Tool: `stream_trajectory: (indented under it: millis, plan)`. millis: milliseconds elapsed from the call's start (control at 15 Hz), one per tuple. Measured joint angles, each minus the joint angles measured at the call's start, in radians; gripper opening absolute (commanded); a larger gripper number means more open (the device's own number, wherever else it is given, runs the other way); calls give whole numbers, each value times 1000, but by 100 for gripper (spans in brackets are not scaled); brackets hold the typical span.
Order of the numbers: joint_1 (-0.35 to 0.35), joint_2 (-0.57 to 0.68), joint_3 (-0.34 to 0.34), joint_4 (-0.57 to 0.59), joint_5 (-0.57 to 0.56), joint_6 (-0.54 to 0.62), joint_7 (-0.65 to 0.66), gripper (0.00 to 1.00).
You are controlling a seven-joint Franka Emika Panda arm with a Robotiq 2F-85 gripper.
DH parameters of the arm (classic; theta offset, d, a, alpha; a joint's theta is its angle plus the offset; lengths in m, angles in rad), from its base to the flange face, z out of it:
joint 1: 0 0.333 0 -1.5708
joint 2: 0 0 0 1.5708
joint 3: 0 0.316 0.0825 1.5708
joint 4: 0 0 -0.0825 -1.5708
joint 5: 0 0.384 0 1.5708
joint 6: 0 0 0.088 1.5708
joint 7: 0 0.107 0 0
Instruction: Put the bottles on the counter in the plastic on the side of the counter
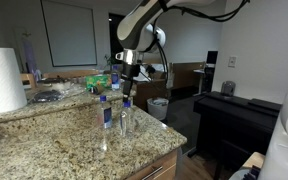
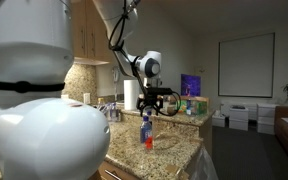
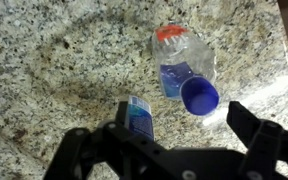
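Two small clear bottles stand on the granite counter (image 1: 74, 140): one with a blue cap (image 1: 105, 110) and one beside it (image 1: 125, 121). In the wrist view the blue-capped bottle (image 3: 188, 72) is seen from above and a blue-labelled bottle (image 3: 137, 116) stands by one finger. My gripper (image 3: 184, 132) is open and empty, hovering just above them (image 1: 127, 86). In an exterior view the gripper (image 2: 159, 100) hangs over a bottle (image 2: 146, 130). The bin lined with whitish plastic (image 1: 158, 106) stands on the floor past the counter's end.
A big white paper-towel roll (image 1: 2, 80) stands on the raised ledge. The raised granite ledge with clutter lies behind the counter. Black piano-like furniture (image 1: 234, 112) stands across the aisle from the counter's edge.
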Motion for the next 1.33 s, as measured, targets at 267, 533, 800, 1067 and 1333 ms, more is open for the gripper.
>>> stream_trajectory:
  millis: [267,533,800,1067,1333]
  plan:
    - [0,0,1,0,0,-26,0,100]
    - [0,1,2,0,0,-80,0,74]
    - [0,1,1,1,3,-87,0,46]
    - [0,1,1,1,4,-92,0,22]
    - [0,1,0,7,6,-123,0,9]
